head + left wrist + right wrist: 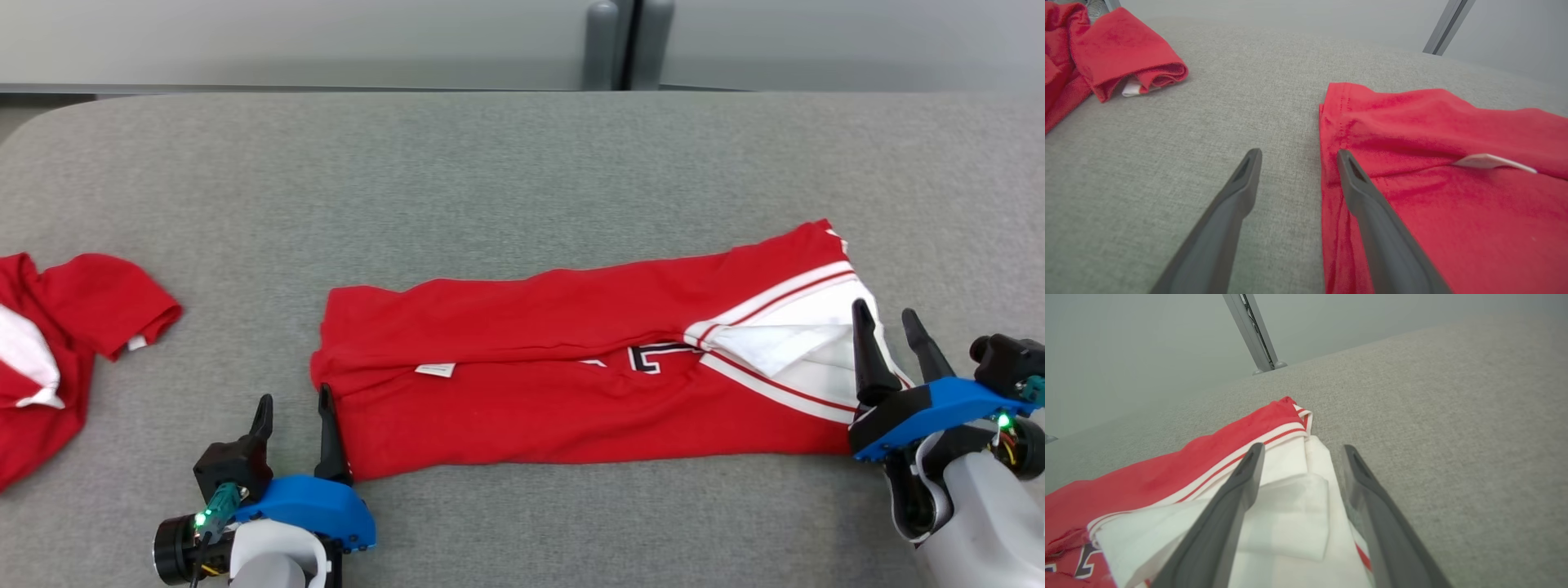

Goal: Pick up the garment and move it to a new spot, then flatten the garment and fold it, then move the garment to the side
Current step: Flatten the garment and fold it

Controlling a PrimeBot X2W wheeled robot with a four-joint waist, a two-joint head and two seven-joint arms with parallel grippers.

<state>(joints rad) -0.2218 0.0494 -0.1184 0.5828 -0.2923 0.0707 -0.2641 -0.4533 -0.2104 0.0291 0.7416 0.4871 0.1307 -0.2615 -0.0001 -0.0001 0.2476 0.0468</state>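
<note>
Grey fabric surface (522, 163) carries a crumpled red garment (73, 327) far left. Left end effector (295, 396), jaws spread, holds nothing at the left end of the folded red-and-white jersey (571, 392) lying mid-surface; right end effector (883, 309), equally spread and empty, sits over its white end.

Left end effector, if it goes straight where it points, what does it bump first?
Likely the edge of the red garment, which one finger overlaps; otherwise only bare grey table lies ahead. Depth is unclear.

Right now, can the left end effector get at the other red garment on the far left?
Probably yes: the left end effector is open, and bare grey table lies between it and the crumpled red garment.
</note>
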